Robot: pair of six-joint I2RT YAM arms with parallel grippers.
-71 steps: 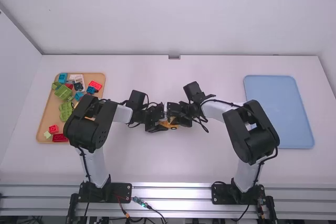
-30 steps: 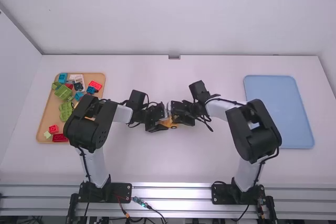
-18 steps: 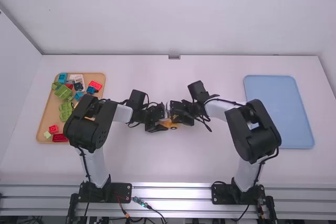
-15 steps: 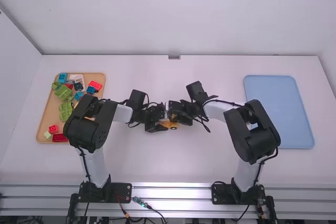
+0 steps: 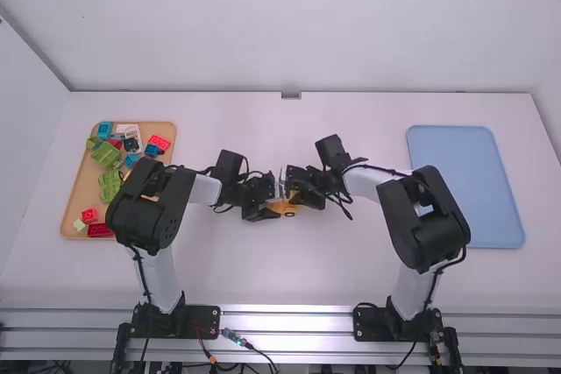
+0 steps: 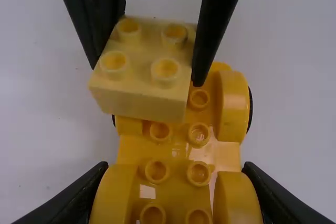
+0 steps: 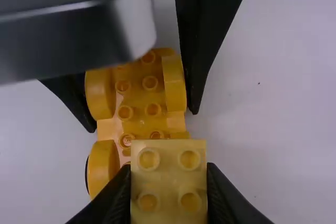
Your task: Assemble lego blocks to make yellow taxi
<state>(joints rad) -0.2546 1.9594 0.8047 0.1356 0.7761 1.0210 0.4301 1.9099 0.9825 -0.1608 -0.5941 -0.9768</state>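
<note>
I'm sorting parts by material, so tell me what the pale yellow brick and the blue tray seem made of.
Pale yellow brick: probably hard plastic, satin, with molded round studs.
Blue tray: perhaps plastic too, matte and evenly coloured, though painted metal is possible.

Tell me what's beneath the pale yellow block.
The yellow car base runs under the pale yellow block, its studs showing beside it; whatever the block covers can't be seen.
</note>
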